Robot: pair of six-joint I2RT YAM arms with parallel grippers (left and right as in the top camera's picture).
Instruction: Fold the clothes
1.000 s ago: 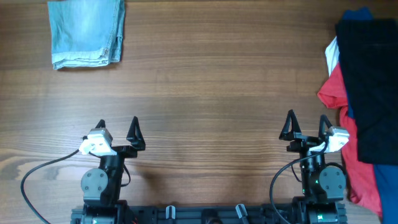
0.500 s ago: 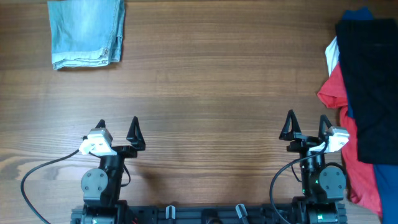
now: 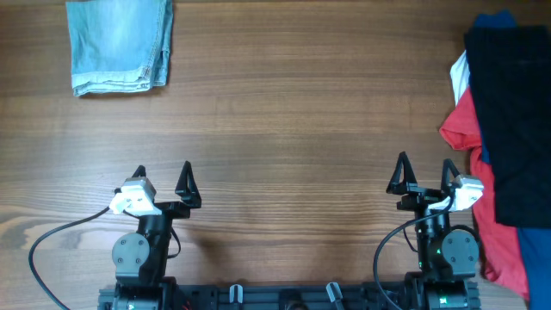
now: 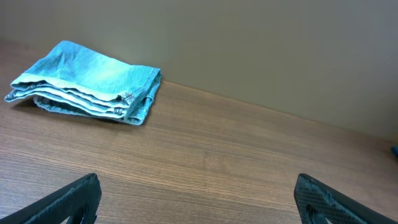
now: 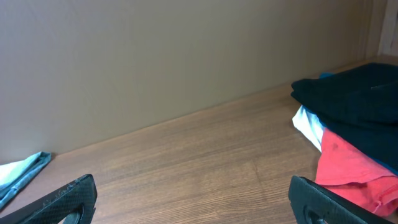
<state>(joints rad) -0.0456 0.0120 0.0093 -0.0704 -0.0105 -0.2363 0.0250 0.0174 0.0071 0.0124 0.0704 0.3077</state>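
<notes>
The light-blue denim shorts (image 3: 120,44) lie folded into a compact stack at the table's far left corner. They show in the left wrist view (image 4: 87,82) as layered folds, and a corner shows in the right wrist view (image 5: 22,175). My left gripper (image 3: 163,176) is open and empty near the front left edge, far from the shorts; its fingertips frame bare wood in its wrist view (image 4: 199,199). My right gripper (image 3: 424,171) is open and empty near the front right, over bare wood (image 5: 193,199).
A pile of clothes sits at the right edge: a black garment (image 3: 512,103) on top of a red shirt (image 3: 491,215), with white (image 3: 459,76) and blue (image 3: 495,19) bits showing. It lies right next to my right gripper. A plain wall backs the table.
</notes>
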